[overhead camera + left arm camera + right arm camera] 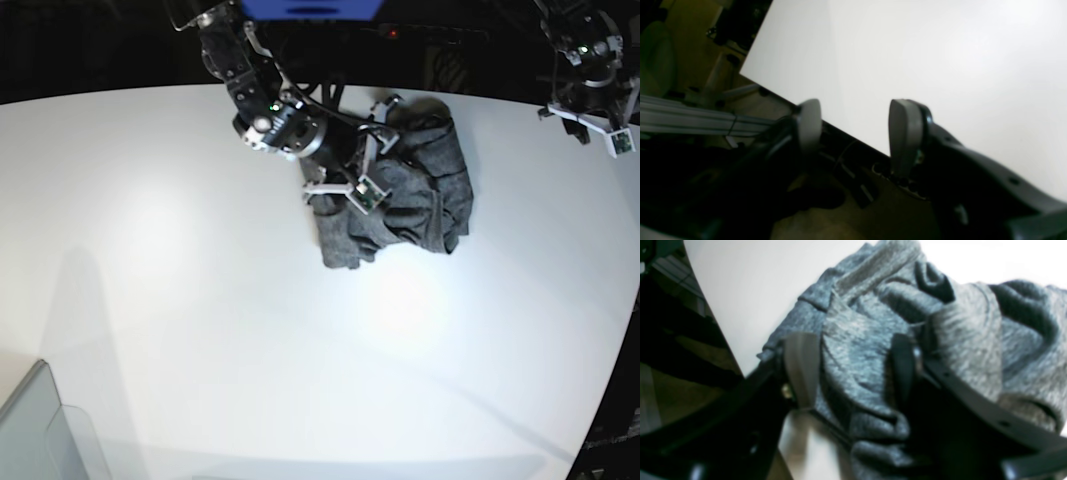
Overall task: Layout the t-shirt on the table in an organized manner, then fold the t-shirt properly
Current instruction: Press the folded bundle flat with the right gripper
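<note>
Your t-shirt (405, 185) sits bunched in a wrinkled grey heap at about one o'clock from the middle of the table (200, 330), close to the far edge, nothing laid flat; your right gripper (345, 190) hovers above the heap's nine o'clock side, and in the right wrist view a thick fold of the t-shirt (857, 350) shows beneath and beyond its open fingers (801, 366), cloth touching neither pad; the jaws stand well apart above that fold, with nothing between them; your left gripper (590, 60) hangs at the table's two o'clock edge, well apart from the cloth, and the left wrist view shows its fingers (903, 133) spread wide with nothing between them, only bare white table (940, 66) and the dark floor past the rim beneath; a translucent grey bin corner (35, 430) pokes in at seven o'clock, well away from everything
</note>
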Motion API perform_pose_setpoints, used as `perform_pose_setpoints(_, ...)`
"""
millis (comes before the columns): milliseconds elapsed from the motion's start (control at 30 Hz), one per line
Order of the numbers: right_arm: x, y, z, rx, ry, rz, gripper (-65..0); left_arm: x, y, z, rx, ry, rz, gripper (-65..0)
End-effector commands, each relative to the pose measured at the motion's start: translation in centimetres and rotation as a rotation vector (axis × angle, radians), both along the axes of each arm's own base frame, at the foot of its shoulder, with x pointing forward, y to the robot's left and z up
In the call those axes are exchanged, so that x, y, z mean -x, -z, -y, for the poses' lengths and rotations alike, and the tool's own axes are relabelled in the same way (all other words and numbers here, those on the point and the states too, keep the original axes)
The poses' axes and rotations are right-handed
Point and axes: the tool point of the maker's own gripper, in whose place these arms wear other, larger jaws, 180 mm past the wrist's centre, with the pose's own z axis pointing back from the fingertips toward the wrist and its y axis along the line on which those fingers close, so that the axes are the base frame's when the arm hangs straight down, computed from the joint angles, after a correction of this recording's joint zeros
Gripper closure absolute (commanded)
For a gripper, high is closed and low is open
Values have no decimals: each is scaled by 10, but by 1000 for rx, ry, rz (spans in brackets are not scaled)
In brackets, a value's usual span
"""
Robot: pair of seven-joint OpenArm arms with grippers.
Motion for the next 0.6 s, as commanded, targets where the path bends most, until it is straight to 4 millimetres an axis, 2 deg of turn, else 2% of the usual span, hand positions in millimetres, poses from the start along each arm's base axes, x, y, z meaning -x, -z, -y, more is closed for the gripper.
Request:
perform_pose_setpoints(0, -10, -17, -7, -53, 2, 40, -284, -1, -9, -5, -28, 0, 22, -322)
perform_pose_setpoints(100, -9, -7, -8, -39, -4, 16, -281, -1, -9, -5, -28, 0, 22, -322)
perform_pose_setpoints(233, -5, -4, -13, -34, -24, 8, -287, -1, -9, -5, -28, 0, 22, -322)
perform_pose_setpoints(367, 6, -4, -24, -30, -71, 12, -352, -1, -9, -5, -28, 0, 22, -322)
perform_pose_setpoints(433, 10, -4, -27, -31, -86, 13, -360, -1, -9, -5, -28, 0, 22, -322)
perform_pose_setpoints(500, 12, -5, -31, -31, -98, 16, -336, -1, -9, -5, -28, 0, 22, -322)
perform_pose_setpoints(567, 12, -6, -31, -32, -100, 17, -285, -1, -9, -5, -28, 0, 22, -322)
